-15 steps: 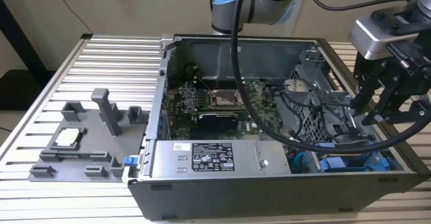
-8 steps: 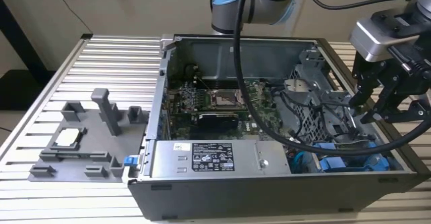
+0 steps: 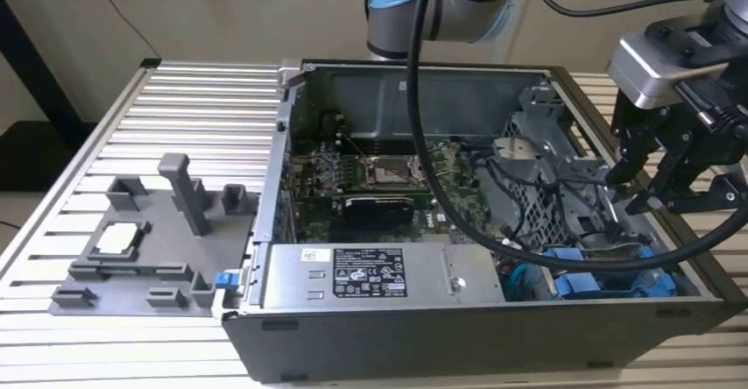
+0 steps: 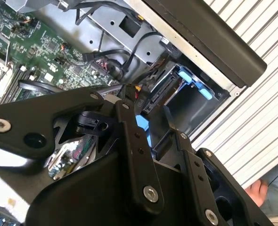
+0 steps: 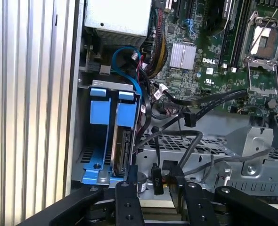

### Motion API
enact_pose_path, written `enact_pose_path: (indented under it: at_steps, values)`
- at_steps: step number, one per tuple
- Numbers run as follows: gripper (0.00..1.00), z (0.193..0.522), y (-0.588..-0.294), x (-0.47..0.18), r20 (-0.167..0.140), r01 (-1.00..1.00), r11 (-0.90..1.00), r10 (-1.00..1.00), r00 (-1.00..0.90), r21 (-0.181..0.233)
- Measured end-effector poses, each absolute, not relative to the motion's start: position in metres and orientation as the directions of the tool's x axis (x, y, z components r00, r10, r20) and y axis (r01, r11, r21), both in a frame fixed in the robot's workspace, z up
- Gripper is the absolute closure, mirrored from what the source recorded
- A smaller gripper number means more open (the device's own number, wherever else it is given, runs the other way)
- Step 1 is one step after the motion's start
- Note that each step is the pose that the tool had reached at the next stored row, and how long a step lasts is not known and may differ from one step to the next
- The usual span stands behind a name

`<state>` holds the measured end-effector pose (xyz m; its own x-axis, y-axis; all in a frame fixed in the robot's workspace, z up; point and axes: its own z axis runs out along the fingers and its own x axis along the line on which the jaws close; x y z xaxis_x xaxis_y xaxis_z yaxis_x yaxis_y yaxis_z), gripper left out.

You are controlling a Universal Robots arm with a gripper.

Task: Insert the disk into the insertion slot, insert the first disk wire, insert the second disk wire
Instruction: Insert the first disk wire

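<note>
the claw [image 3: 646,186] hangs over the open computer case [image 3: 468,336] at the exterior view's right, above the grey drive cage [image 3: 549,166]. its fingers [image 5: 129,190] stand apart, released, clasping nothing. in the first wrist view a small black connector [image 5: 154,180] on a wire sits in the gap between them, clear of both.

the disk [image 5: 123,149] stands on edge in its blue frame [image 5: 101,110], seated in the insertion slot [image 5: 111,84] at the corner of the case, just beside the case wall. black cables [image 5: 195,141] loop across the perforated cage wall next to it, and a blue cable [image 5: 129,61] arcs up from the frame toward the power supply [image 3: 363,275].

the motherboard [image 3: 386,174] lies in the middle of the case. the case rests on a slatted metal table [image 3: 210,100], with a grey parts fixture [image 3: 140,258] at the exterior view's left, well apart from the claw.
</note>
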<state>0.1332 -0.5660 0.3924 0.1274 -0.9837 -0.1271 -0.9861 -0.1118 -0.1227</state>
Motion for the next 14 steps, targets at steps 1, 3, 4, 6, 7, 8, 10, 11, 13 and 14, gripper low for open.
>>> enact_pose_path:
  at_steps: [1, 3, 4, 6, 7, 8, 10, 11, 13, 14]
  values:
    - [0.59, 0.3923, -0.566, 0.1333, -0.127, -0.986, -0.112, -0.984, 0.127, -0.123]
    - [0.59, 0.3923, -0.566, 0.1333, -0.127, -0.986, -0.112, -0.984, 0.127, -0.123]
    - [0.59, 0.3923, -0.566, 0.1333, -0.127, -0.986, -0.112, -0.984, 0.128, -0.123]
    - [0.59, 0.3923, -0.566, 0.1333, -0.127, -0.986, -0.112, -0.984, 0.128, -0.123]
    - [0.62, 0.3923, -0.566, 0.1333, -0.127, -0.986, -0.112, -0.984, 0.128, -0.123]
    - [0.62, 0.3922, -0.566, 0.1333, -0.127, -0.986, -0.112, -0.984, 0.128, -0.123]
    - [0.69, 0.3923, -0.566, 0.1333, -0.127, -0.986, -0.112, -0.984, 0.128, -0.124]
    - [0.69, 0.3922, -0.566, 0.1333, -0.127, -0.986, -0.112, -0.984, 0.128, -0.124]
    - [0.69, 0.3922, -0.5661, 0.1332, -0.127, -0.986, -0.112, -0.984, 0.128, -0.124]
    - [0.69, 0.3922, -0.5661, 0.1332, -0.127, -0.986, -0.112, -0.984, 0.128, -0.124]
